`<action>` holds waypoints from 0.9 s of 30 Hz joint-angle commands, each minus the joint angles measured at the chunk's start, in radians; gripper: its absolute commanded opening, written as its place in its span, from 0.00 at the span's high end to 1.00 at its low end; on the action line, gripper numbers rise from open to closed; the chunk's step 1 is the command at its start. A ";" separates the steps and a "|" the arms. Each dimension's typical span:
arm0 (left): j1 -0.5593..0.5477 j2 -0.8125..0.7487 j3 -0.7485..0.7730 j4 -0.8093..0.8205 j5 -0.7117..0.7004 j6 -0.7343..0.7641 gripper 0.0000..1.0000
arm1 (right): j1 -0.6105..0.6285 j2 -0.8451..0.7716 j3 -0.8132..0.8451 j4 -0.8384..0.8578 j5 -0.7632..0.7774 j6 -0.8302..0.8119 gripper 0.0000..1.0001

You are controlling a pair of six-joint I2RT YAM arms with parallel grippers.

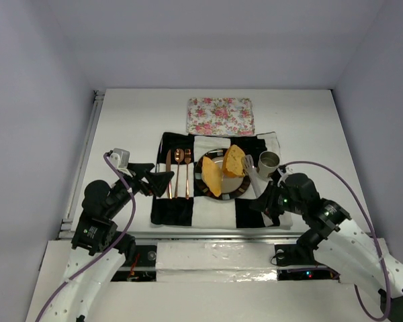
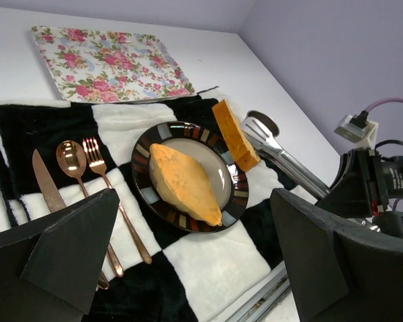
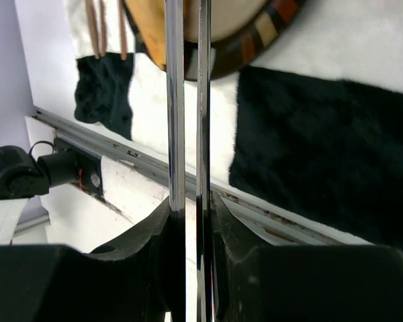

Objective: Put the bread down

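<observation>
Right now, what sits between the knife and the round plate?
A copper spoon and fork lie side by side between the knife and the plate, clearest in the top view.

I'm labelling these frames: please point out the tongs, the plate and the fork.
tongs (image 2: 289, 163), left wrist view, on the metal arms.
plate (image 2: 141, 164), left wrist view, on the striped rim.
fork (image 2: 93, 149), left wrist view, on the tines.

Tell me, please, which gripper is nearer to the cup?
Right. The right gripper, holding tongs, is close by the cup; the left gripper is across the plate, by the knife.
</observation>
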 commanded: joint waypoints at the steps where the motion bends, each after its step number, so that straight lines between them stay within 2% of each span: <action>1: -0.003 0.008 -0.002 0.050 -0.005 -0.003 0.04 | 0.007 -0.021 -0.034 0.009 0.016 0.078 0.85; 10: -0.003 0.011 0.000 0.048 -0.007 -0.001 0.04 | 0.007 0.060 -0.063 0.054 0.039 0.076 0.79; 14: -0.003 0.011 0.000 0.048 -0.004 -0.001 0.04 | 0.007 0.069 -0.058 0.059 0.039 0.070 0.63; 19: -0.003 0.011 0.000 0.051 -0.001 0.000 0.04 | 0.007 0.025 -0.013 0.022 0.045 0.072 0.54; 23: -0.003 0.011 0.000 0.051 0.003 -0.001 0.04 | 0.007 -0.001 0.060 -0.024 0.048 0.064 0.54; 27: -0.003 0.008 0.000 0.051 0.003 -0.001 0.04 | 0.007 -0.021 0.167 -0.059 0.045 0.056 0.59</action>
